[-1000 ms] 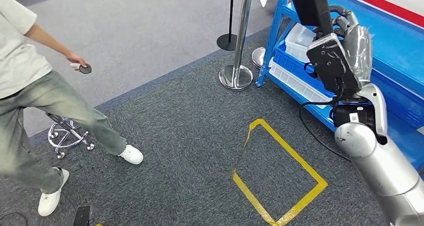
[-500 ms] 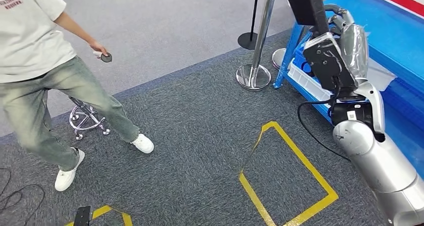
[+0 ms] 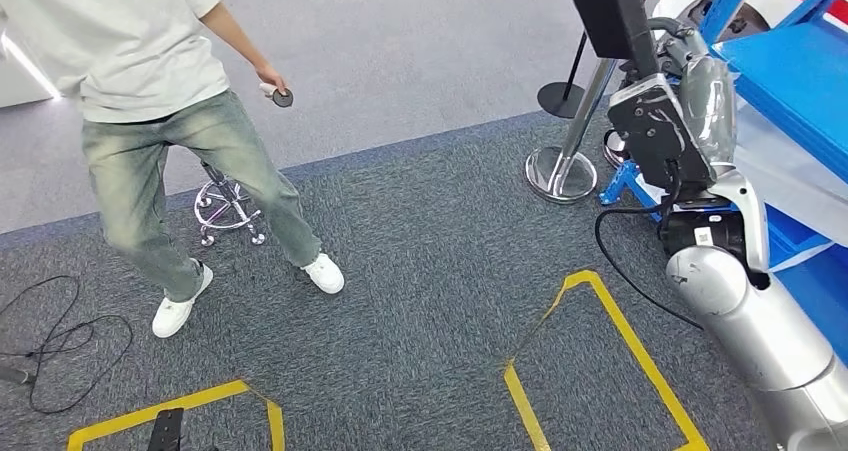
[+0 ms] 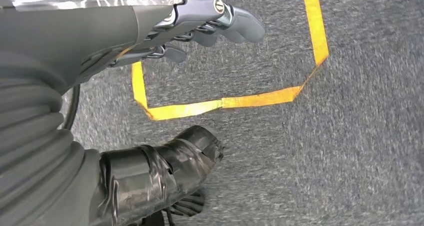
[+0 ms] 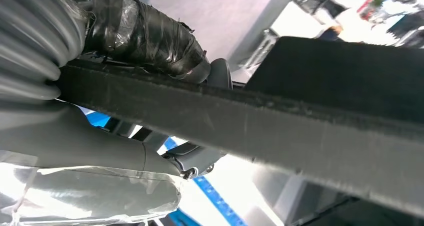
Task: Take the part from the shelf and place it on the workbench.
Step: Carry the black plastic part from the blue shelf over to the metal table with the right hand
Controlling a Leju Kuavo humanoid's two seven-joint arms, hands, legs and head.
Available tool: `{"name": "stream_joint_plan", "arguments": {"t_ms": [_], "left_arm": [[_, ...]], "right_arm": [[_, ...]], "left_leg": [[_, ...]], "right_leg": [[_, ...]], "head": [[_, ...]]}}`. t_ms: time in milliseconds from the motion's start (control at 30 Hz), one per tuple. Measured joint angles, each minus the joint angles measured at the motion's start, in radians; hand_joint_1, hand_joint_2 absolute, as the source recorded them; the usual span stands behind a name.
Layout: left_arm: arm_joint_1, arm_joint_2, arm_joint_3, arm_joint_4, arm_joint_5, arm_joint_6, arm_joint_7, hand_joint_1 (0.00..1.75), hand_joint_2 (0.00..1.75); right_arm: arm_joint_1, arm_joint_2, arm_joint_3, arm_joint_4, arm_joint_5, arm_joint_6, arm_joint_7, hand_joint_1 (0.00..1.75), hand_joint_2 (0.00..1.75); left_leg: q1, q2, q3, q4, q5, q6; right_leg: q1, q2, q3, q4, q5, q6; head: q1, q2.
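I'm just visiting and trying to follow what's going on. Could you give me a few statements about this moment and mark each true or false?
1. The right hand holds a flat black part. True.
2. The left hand holds a part too. False: it holds nothing and hangs over the carpet.
3. A person stands on the robot's left side. True.
4. The tape on the carpet is red. False: it is yellow.
5. The shelf is green. False: it is blue.
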Motion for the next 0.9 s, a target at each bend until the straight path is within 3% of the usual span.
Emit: {"name": "stream_joint_plan", "arguments": {"t_ms": [67,133,167,233,300,367,400,467,533,567,633,700,767,833,900], "left_arm": [[-0.001,0.001,0.000,0.000,-0.001,0.000,0.000,0.00,1.75],[0.002,0.002,0.000,0.000,-0.002,0.000,0.001,0.00,1.75],[0.004,0.002,0.000,0.000,-0.002,0.000,0.001,0.00,1.75],[0.004,0.003,0.000,0.001,-0.002,0.000,0.001,0.00,1.75],[0.000,0.002,0.000,0.001,-0.002,0.000,0.000,0.00,1.75],[-0.001,0.001,0.000,0.001,-0.002,0.000,0.000,0.00,1.75],[0.000,0.000,0.000,0.001,-0.001,0.000,0.000,0.00,1.75],[0.002,0.000,0.000,0.001,-0.001,0.000,0.000,0.00,1.75],[0.000,0.001,0.000,0.001,-0.001,0.000,0.000,0.00,1.75],[-0.001,0.002,0.000,0.001,-0.001,0.000,0.000,0.00,1.75],[-0.001,0.002,0.000,0.001,-0.001,0.000,0.001,0.00,1.75],[0.002,0.004,0.000,0.001,0.000,0.001,0.001,0.00,1.75],[0.003,0.004,0.000,0.001,0.000,0.002,0.002,0.00,1.75],[0.000,0.004,0.000,0.001,0.000,0.002,0.002,0.00,1.75],[-0.003,0.003,-0.001,0.001,0.000,0.001,0.002,0.00,1.75]], "right_arm": [[-0.001,-0.001,-0.001,-0.001,0.000,0.000,-0.001,1.75,1.75],[0.002,-0.001,-0.002,-0.001,0.001,-0.001,-0.001,1.75,1.75],[0.003,-0.001,-0.002,-0.001,0.001,-0.001,-0.001,1.75,1.75],[0.000,-0.001,-0.002,-0.001,0.001,-0.001,-0.001,1.75,1.75],[-0.002,-0.001,-0.002,-0.001,0.001,-0.001,-0.001,1.75,1.75],[-0.002,-0.001,-0.002,-0.001,0.001,-0.001,-0.001,1.75,1.75],[-0.001,-0.001,-0.002,-0.001,0.001,-0.001,-0.001,1.75,1.75],[0.000,-0.001,-0.002,-0.001,0.001,-0.001,-0.001,1.75,1.75],[-0.001,0.000,-0.002,-0.001,0.002,-0.002,-0.001,1.75,1.75],[-0.002,-0.001,-0.002,-0.001,0.003,-0.002,-0.001,1.75,1.75],[-0.002,-0.001,-0.003,-0.001,0.004,-0.003,-0.001,1.75,1.75],[-0.001,0.000,-0.003,-0.001,0.005,-0.003,-0.001,1.75,1.75],[-0.002,0.000,-0.004,-0.001,0.006,-0.004,-0.001,1.75,1.75],[-0.001,-0.001,-0.006,-0.001,0.007,-0.005,-0.002,1.75,1.75],[0.005,-0.001,-0.007,-0.001,0.007,-0.006,-0.001,1.75,1.75]], "left_leg": [[0.000,-0.018,-0.023,0.025,-0.008,-0.012],[0.001,-0.032,-0.035,0.030,-0.006,-0.018],[0.002,-0.026,-0.039,0.035,-0.008,-0.022],[0.001,0.013,-0.064,0.084,-0.035,-0.032],[0.002,0.058,-0.125,0.207,-0.092,-0.042],[0.006,0.073,-0.181,0.313,-0.126,-0.045],[0.006,0.074,-0.185,0.317,-0.117,-0.043],[0.005,0.078,-0.138,0.225,-0.060,-0.035],[-0.003,0.108,-0.066,0.091,-0.017,-0.022],[-0.009,0.122,-0.043,0.050,-0.009,-0.017],[-0.018,0.129,-0.033,0.026,-0.009,-0.010],[-0.016,0.110,-0.028,0.014,-0.005,-0.003],[-0.010,0.091,-0.014,-0.005,0.001,0.006],[-0.009,0.072,-0.006,-0.011,0.003,0.014],[-0.012,0.050,-0.006,-0.008,0.001,0.018]], "right_leg": [[0.000,0.018,0.011,-0.027,-0.003,-0.012],[0.003,0.002,0.008,-0.023,-0.001,-0.029],[0.003,-0.007,0.008,-0.023,-0.001,-0.035],[0.000,-0.025,0.010,-0.025,0.000,-0.045],[0.003,-0.045,0.012,-0.025,-0.003,-0.051],[0.005,-0.065,0.013,-0.025,-0.006,-0.054],[0.007,-0.074,0.013,-0.025,-0.008,-0.054],[0.010,-0.091,0.018,-0.025,-0.012,-0.054],[0.014,-0.109,0.028,-0.030,-0.016,-0.051],[0.015,-0.117,0.032,-0.034,-0.017,-0.047],[0.017,-0.132,0.039,-0.044,-0.016,-0.038],[0.017,-0.142,0.046,-0.050,-0.019,-0.025],[0.015,-0.107,0.039,-0.023,-0.041,-0.018],[0.014,-0.055,-0.015,0.084,-0.092,-0.020],[0.015,-0.037,-0.081,0.197,-0.124,-0.021]], "head": [[0.001,0.000],[0.002,0.000],[0.002,0.000],[-0.004,0.000],[-0.009,0.000],[-0.009,0.000],[-0.009,0.000],[-0.009,0.000],[-0.009,0.000],[-0.009,0.000],[-0.009,0.000],[-0.009,0.000],[-0.007,0.000],[-0.002,0.000],[0.001,0.000]]}}
